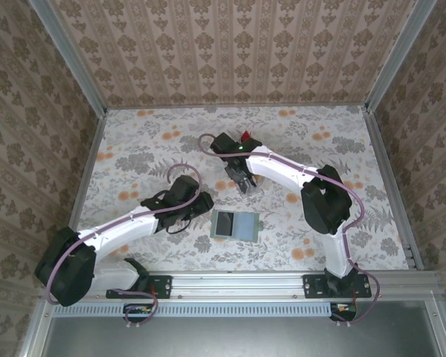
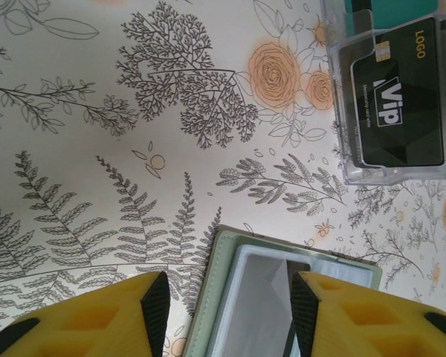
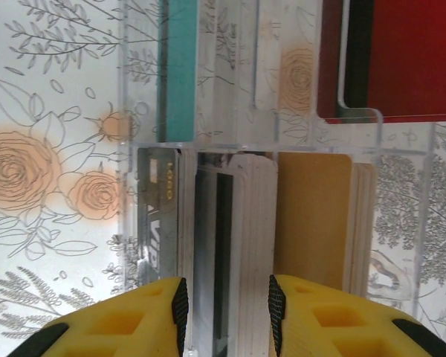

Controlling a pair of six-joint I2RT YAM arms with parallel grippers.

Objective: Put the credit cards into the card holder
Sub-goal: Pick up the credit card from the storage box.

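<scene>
Left jaws, blocky yellow with black pads, stand spread with the card holder (image 2: 207, 297) showing between them, and the right jaws stand spread above the clear hard-plastic compartmented tray (image 3: 401, 193), pinching nothing visible. On the floral-print desk (image 1: 149, 149) the card holder, a flat sage-green rectangle lying open with a glossy pocket, sits at 6 o'clock from the tray. Thin round-cornered credit cards (image 3: 312, 216) stand in the tray: a red one (image 3: 416, 59) at 1 o'clock, a teal one (image 3: 181, 67) at 11.

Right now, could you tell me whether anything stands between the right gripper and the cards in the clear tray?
Nothing visible does. The right gripper holds its jaws apart directly over the whitish cards in the clear tray. The tray's walls flank that stack rather than cover it.
</scene>
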